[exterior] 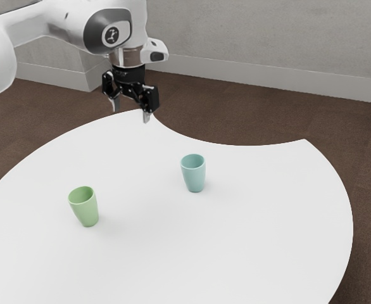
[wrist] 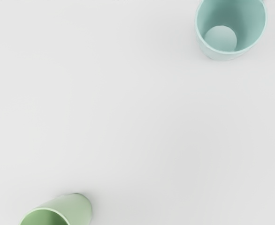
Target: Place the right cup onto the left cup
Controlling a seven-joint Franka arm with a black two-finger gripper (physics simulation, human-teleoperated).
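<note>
While the gripper (exterior: 131, 116) hangs spread | teal cup (exterior: 194, 177) upright, empty to its floor | green cup (exterior: 87, 212) upright, inner floor hidden

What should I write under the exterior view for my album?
Robot hand above a white table with green and teal cups.

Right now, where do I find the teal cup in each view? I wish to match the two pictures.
Exterior view: the teal cup stands upright near the picture's middle, slightly below centre.
Wrist view: the teal cup is near one corner, partly cut off by the picture's edge.
Shared landmark: the green cup, which lies near the diagonally opposite corner in the wrist view.
</note>
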